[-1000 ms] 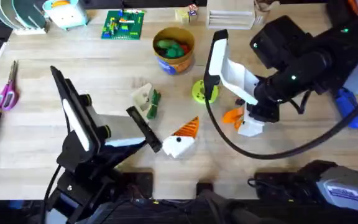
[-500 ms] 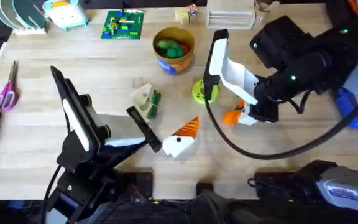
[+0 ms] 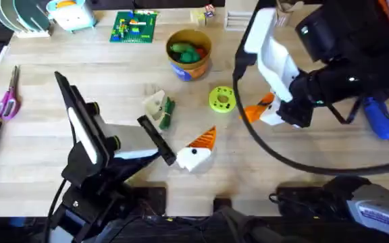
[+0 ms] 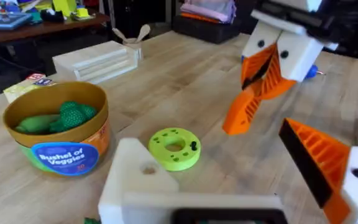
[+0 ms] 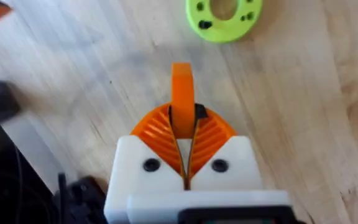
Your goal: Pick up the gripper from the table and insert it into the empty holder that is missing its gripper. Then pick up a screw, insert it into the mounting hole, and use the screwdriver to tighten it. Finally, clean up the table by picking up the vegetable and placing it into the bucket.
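The bucket [image 4: 58, 134] reads "Bushel of Veggies"; right of it, the right hand [image 3: 261, 112] grips the gripper [image 5: 181, 99].

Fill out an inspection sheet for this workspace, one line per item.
Surface: light wooden table, bare wood between the items.
Job's things: loose orange gripper pinched in the right gripper; white holder on the left arm's claw; blue screwdriver at the table's right; green vegetable beside a white part; bucket holding green veggies.
Clutter: lime-green disc, pink-handled scissors, brick toy on a green plate, white slatted block.
Grippers: right shut on the loose finger, lifted off the table; left gripper low near the table's middle, one orange finger mounted.
Cables: black cable looping under the right arm.
Surroundings: another desk with small items on it, pink cloth beyond the table.
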Motion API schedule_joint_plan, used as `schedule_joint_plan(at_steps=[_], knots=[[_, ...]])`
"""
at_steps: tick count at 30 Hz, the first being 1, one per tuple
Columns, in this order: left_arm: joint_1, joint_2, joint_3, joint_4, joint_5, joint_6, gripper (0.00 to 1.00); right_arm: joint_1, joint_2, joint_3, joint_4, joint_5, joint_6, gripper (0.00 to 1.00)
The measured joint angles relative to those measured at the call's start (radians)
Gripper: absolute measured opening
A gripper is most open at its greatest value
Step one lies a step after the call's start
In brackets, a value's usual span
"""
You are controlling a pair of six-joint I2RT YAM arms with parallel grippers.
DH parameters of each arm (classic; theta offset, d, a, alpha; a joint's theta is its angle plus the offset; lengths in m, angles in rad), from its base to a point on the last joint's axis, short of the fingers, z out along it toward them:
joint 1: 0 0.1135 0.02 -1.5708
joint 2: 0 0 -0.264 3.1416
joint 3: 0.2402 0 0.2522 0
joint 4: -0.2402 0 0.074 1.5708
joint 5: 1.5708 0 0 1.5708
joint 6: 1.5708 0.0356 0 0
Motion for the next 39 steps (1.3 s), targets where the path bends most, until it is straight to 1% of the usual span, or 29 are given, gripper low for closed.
schedule_joint_plan(at_steps=[3, 7, 11, 13, 15, 19, 22, 26, 30, 32, 38, 39], knots=[[0.0, 0.0, 0.0, 0.0, 0.0, 0.0, 0.993, -0.039, -0.076, 0.014, 0.033, -0.056, 0.107, 0.012], [0.0, 0.0, 0.0, 0.0, 0.0, 0.0, 0.992, -0.135, -0.131, -0.004, 0.107, -0.178, 0.231, 0.012], [0.0, 0.0, 0.0, 0.0, 0.0, 0.0, 0.993, -0.223, -0.129, -0.089, 0.246, -0.33, 0.364, 0.012], [0.0, 0.0, 0.0, 0.0, 0.0, 0.0, 0.992, -0.256, -0.112, -0.134, 0.321, -0.422, 0.467, 0.012], [0.0, 0.0, 0.0, 0.0, 0.0, 0.0, 0.992, -0.274, -0.084, -0.154, 0.373, -0.501, 0.584, 0.011], [0.0, 0.0, 0.0, 0.0, 0.0, 0.0, 0.993, -0.274, -0.018, -0.157, 0.422, -0.62, 0.817, 0.011], [0.0, 0.0, 0.0, 0.0, 0.0, 0.0, 0.993, -0.257, 0.049, -0.157, 0.439, -0.709, 0.942, 0.011], [0.0, 0.0, 0.0, 0.0, 0.0, 0.0, 0.993, -0.23, 0.153, -0.158, 0.5, -0.846, 1.049, 0.011], [0.0, 0.0, 0.0, 0.0, 0.003, -0.004, 0.993, -0.225, 0.232, -0.158, 0.563, -0.974, 1.138, 0.011], [0.0, 0.0, 0.0, 0.0, 0.01, -0.031, 0.993, -0.225, 0.256, -0.158, 0.574, -1.013, 1.175, 0.011], [0.0, 0.0, 0.0, 0.0, 0.017, -0.189, 0.993, -0.203, 0.269, -0.16, 0.642, -1.066, 1.266, 0.011], [0.0, 0.0, 0.0, 0.0, 0.018, -0.204, 0.993, -0.195, 0.27, -0.16, 0.659, -1.069, 1.285, 0.011]])
